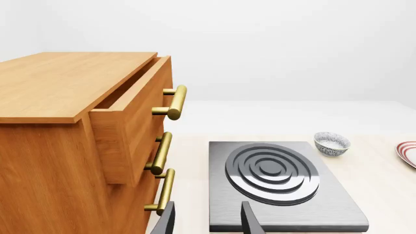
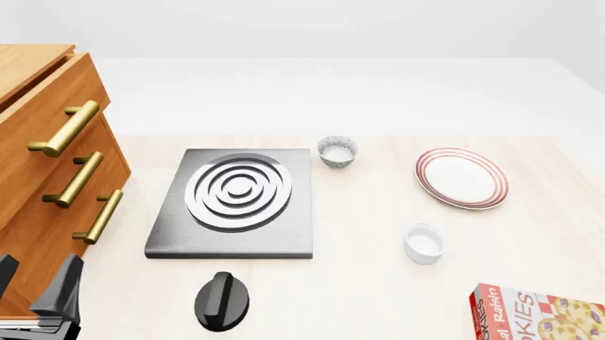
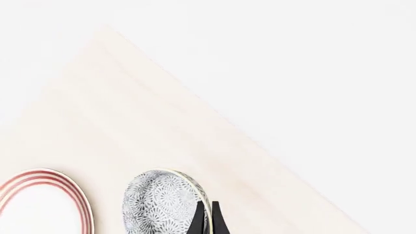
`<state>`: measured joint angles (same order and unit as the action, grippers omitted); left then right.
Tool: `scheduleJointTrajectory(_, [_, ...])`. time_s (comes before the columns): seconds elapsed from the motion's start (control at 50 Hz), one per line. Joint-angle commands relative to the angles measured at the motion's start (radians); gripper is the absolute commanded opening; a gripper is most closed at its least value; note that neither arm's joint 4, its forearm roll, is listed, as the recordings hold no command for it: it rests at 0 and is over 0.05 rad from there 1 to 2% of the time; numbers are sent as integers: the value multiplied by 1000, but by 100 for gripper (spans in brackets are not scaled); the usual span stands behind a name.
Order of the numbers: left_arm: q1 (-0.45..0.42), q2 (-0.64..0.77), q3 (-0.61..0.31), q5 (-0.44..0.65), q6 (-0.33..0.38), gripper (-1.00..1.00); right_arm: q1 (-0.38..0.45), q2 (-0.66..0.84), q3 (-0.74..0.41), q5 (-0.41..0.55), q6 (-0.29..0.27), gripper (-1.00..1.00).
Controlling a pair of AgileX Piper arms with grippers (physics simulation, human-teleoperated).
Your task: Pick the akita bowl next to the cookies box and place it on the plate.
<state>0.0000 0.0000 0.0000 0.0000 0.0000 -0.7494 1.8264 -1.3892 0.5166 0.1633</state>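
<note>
In the right wrist view an akita bowl [image 3: 159, 204] with a grey-and-white patterned outside hangs tilted on its side. My right gripper [image 3: 207, 222] is shut on its rim, the two dark fingers nearly together. The red-ringed plate [image 3: 39, 204] lies on the table beside it. The right gripper and this bowl are outside the front view. The plate [image 2: 460, 178] sits right of centre, and the cookies box [image 2: 539, 315] lies at the near right corner. A look-alike bowl [image 2: 338, 151] stands by the stove plate. My left gripper [image 2: 33, 280] is open at the near left.
A wooden drawer cabinet [image 2: 47, 163] with brass handles fills the left side, its top drawer slightly pulled out [image 1: 130, 122]. A grey stove plate [image 2: 236, 202] lies in the middle with a black knob [image 2: 222, 301] in front. A plain white cup [image 2: 423, 243] stands near the plate.
</note>
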Motion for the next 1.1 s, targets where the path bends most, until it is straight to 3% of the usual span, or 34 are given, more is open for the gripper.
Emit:
scheduleJointTrajectory(0.02, [0, 0, 0, 0, 0, 100, 23, -12, -12, 20, 26, -100])
scheduleJointTrajectory(0.16, [0, 0, 0, 0, 0, 100, 23, -12, -12, 20, 26, -100])
scheduleJointTrajectory(0.18, [0, 0, 0, 0, 0, 100, 90, -45, -26, 56, 47, -100])
scheduleJointTrajectory(0.5, [0, 0, 0, 0, 0, 100, 183, -62, -32, 88, 94, -100])
scheduleJointTrajectory(0.62, [0, 0, 0, 0, 0, 100, 237, -74, -17, 89, 137, -100])
scheduleJointTrajectory(0.66, [0, 0, 0, 0, 0, 100, 309, -87, 24, 61, 222, -100])
scheduleJointTrajectory(0.7, [0, 0, 0, 0, 0, 100, 307, -83, 22, 63, 209, -100])
scheduleJointTrajectory(0.74, [0, 0, 0, 0, 0, 100, 332, -81, 38, 52, 232, -100])
scheduleJointTrajectory(0.76, [0, 0, 0, 0, 0, 100, 320, -77, 27, 57, 210, -100])
scheduleJointTrajectory(0.96, [0, 0, 0, 0, 0, 100, 380, -62, 21, 54, 261, -100])
scheduleJointTrajectory(1.02, [0, 0, 0, 0, 0, 100, 362, -53, -5, 74, 221, -100])
scheduleJointTrajectory(1.06, [0, 0, 0, 0, 0, 100, 394, -58, 19, 50, 271, -100])
scheduleJointTrajectory(1.1, [0, 0, 0, 0, 0, 100, 382, -50, 6, 57, 257, -100])
